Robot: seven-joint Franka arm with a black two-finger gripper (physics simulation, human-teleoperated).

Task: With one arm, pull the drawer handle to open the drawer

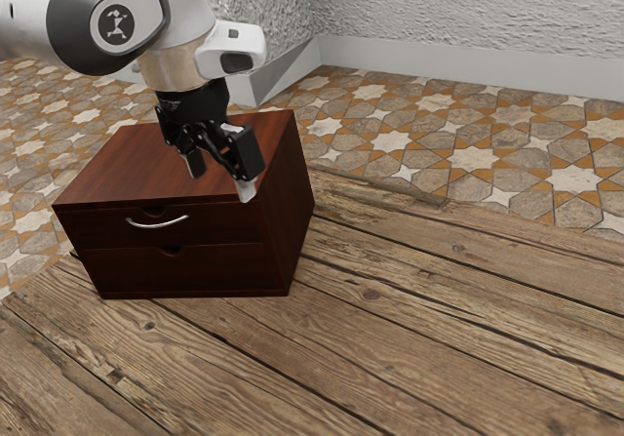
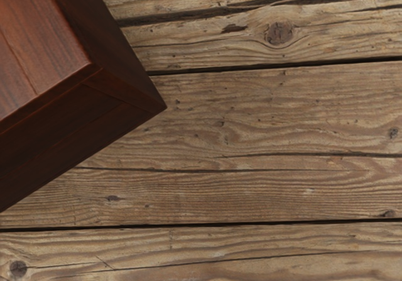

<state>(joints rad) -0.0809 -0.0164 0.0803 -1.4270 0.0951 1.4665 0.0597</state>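
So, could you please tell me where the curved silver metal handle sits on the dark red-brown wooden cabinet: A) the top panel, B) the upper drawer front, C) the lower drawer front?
B: the curved silver metal handle spans the upper drawer front of the dark red-brown wooden cabinet.

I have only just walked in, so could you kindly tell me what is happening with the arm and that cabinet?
The Franka arm's black two-finger gripper hovers, open and empty, above the top of the small dark red-brown wooden cabinet, near its front corner toward the exterior view's right. The cabinet stands on worn wooden floor planks. The curved silver metal handle on the upper drawer is untouched. Both drawers look shut, so the pull has not begun.
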